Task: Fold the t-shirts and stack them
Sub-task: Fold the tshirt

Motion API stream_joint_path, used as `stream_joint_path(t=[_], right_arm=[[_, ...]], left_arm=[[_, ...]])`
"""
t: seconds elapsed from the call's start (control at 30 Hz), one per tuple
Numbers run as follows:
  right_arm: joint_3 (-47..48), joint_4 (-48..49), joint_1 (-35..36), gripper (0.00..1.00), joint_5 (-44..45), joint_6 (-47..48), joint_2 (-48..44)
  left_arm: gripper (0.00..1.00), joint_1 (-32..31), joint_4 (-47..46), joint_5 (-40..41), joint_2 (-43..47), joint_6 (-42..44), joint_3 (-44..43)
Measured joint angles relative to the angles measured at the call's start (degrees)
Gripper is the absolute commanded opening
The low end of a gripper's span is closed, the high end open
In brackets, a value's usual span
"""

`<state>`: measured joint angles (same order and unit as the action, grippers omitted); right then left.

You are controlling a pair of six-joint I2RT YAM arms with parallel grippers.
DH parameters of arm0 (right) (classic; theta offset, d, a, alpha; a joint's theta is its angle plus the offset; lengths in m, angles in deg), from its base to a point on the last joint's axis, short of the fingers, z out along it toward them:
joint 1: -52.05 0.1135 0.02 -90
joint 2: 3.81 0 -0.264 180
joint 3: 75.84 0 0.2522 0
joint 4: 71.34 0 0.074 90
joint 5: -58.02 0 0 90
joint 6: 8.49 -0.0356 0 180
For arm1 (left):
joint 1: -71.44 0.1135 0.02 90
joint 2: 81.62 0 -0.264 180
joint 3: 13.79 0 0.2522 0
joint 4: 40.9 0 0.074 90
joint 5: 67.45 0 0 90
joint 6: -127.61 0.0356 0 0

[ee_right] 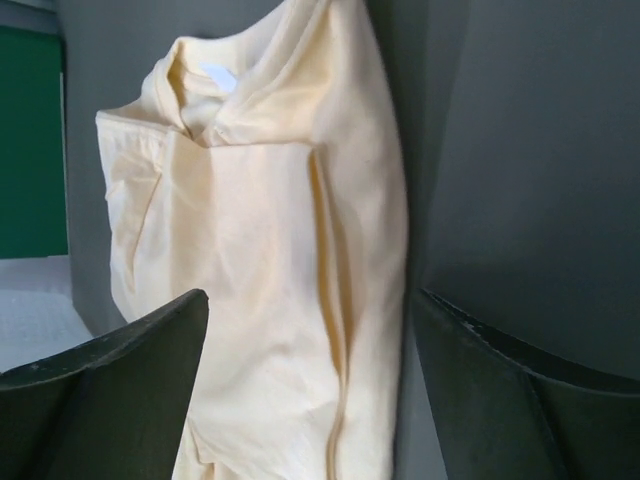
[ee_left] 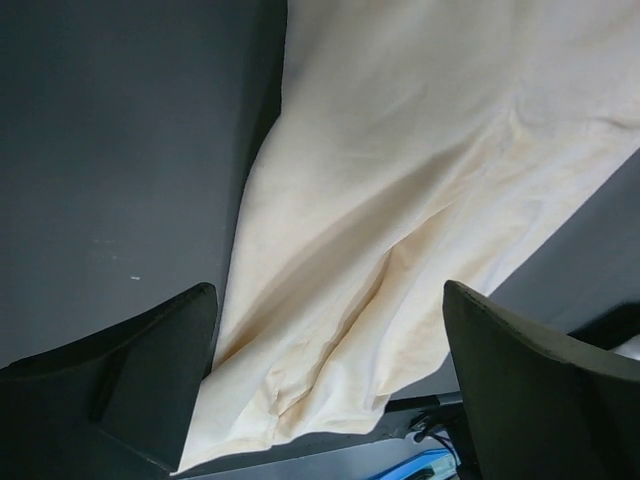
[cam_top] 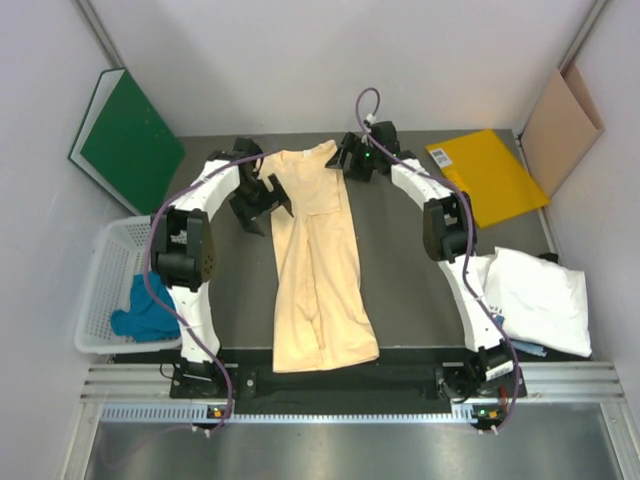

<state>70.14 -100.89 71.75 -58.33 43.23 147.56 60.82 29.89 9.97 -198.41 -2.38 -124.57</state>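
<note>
A pale peach shirt [ee_left: 420, 150] lies creased on a dark counter [ee_left: 120, 150]. It runs from beyond the left gripper [ee_left: 328, 295] down between its two dark fingers [ee_left: 140, 380], which stand wide apart. Bare counter shows past one finger and, in a narrower strip, past the other.

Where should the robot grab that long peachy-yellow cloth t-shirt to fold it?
Probably the two far corners by the collar, from above: the pale peach-yellow cloth t-shirt lies flat in a long narrow strip, and the open left gripper and right gripper flank that end.
</note>
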Motion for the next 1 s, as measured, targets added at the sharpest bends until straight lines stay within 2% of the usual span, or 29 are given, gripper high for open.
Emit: stream_joint_path(t=[0.03, 0.07, 0.17, 0.33, 0.6, 0.7, 0.8, 0.87, 0.9, 0.93, 1.0], right_arm=[[0.7, 0.7, 0.5, 0.66, 0.1, -0.3, 0.7], [1.0, 1.1, 0.9, 0.42, 0.1, -0.6, 1.2], [1.1, 1.2, 2.8, 0.0, 0.4, -1.1, 2.2], [1.1, 1.2, 4.3, 0.0, 1.4, -3.1, 3.4], [-4.3, 2.2, 2.0, 0.0, 4.1, -5.5, 0.0], [-3.7, 1.1, -0.5, 0.01, 4.1, -5.8, 0.0], [-1.0, -0.1, -3.3, 0.16, 4.3, -6.0, 0.9], [0.0, 0.4, -5.2, 0.22, 4.9, -6.4, 1.2], [0.2, 0.6, -5.7, 0.31, 5.1, -6.6, 1.2], [0.2, 1.2, -6.4, 0.59, 5.2, -6.7, 1.2], [0.3, 1.7, -7.6, 0.77, 5.6, -6.6, 1.2]], left_arm=[[0.99, 0.7, 0.0, -0.5, 0.0, 0.3, -0.4], [0.99, 1.5, 0.0, -1.1, 0.0, 0.6, -0.9], [0.99, 3.4, 0.0, -2.2, -0.1, 1.2, -1.7], [0.99, 6.5, 0.0, -3.3, -0.2, 2.1, -2.0], [0.99, 8.0, 0.0, -4.8, -0.2, 3.8, -2.0], [0.99, 7.9, -0.7, -6.0, 0.0, 4.1, -1.0], [0.99, 7.8, -1.2, -7.3, 0.1, 4.2, 0.8], [0.99, 7.8, -1.3, -7.7, 0.1, 4.3, 1.6], [0.99, 7.8, -1.3, -7.9, 0.1, 4.3, 1.7], [0.99, 7.8, -1.4, -8.2, 0.2, 4.5, 1.8], [0.99, 7.8, -1.7, -8.8, 0.7, 4.8, 2.1]])
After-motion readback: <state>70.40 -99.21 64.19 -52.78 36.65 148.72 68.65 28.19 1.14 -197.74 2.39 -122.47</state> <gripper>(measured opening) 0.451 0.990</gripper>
